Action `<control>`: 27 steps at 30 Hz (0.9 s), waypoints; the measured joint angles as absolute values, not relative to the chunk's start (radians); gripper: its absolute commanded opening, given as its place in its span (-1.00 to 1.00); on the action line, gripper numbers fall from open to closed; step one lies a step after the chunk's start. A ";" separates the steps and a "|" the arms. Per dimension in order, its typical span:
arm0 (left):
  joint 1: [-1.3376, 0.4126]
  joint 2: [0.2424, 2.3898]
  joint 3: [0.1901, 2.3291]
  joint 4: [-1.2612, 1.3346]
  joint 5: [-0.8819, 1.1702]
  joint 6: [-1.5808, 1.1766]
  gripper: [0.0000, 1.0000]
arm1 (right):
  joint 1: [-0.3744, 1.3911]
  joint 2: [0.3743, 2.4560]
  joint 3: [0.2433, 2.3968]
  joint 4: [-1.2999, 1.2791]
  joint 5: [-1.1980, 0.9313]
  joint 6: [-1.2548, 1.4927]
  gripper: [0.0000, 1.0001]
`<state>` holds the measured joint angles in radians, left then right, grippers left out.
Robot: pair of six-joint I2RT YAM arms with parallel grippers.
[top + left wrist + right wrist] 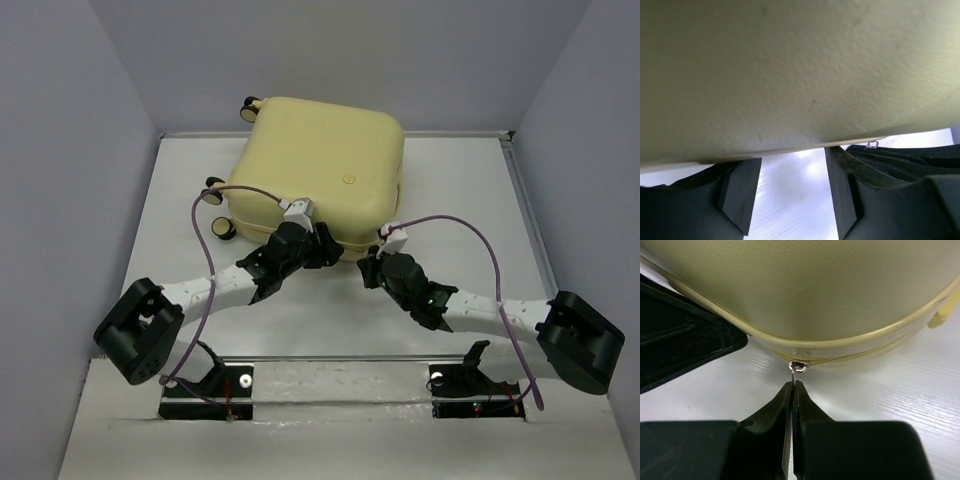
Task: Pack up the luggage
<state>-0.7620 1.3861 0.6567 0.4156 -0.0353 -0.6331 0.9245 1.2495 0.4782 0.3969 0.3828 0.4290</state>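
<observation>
The pale yellow luggage (320, 165) lies flat and closed at the back middle of the table, caster wheels (222, 228) on its left side. My right gripper (794, 384) is shut on the small metal zipper pull (796, 368) at the case's near edge seam; in the top view it (372, 262) sits at the near right corner. My left gripper (792, 172) is open, its fingers (740, 192) pressed up against the shell's near edge (790, 75), with white table between them. In the top view it (318, 245) touches the near edge.
White walls (150, 200) enclose the table on left, back and right. A yellow handle loop (945, 310) sticks out on the case's right side. The left arm's black link (680, 335) crosses the right wrist view at left.
</observation>
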 measured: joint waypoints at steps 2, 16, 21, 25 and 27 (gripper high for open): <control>-0.760 1.365 0.656 0.398 -0.025 -0.635 0.66 | 0.930 1.242 0.478 0.389 0.390 0.435 -0.86; -0.075 0.898 0.735 0.083 0.191 -0.614 0.98 | 0.944 1.225 0.497 0.336 0.375 0.434 -0.86; 0.096 1.060 0.749 0.105 0.255 -0.659 0.98 | 0.944 1.222 0.497 0.329 0.373 0.432 -0.86; 0.140 1.172 0.768 0.167 0.288 -0.716 0.98 | 0.944 1.210 0.497 0.321 0.366 0.426 -0.86; 0.145 1.219 0.791 0.205 0.297 -0.733 0.98 | 0.944 1.205 0.497 0.317 0.364 0.422 -0.86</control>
<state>0.1448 1.2190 0.7906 0.2054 0.2974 -0.7330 0.9443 1.2049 0.4969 0.3172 0.3637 0.4217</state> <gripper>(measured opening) 0.990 0.076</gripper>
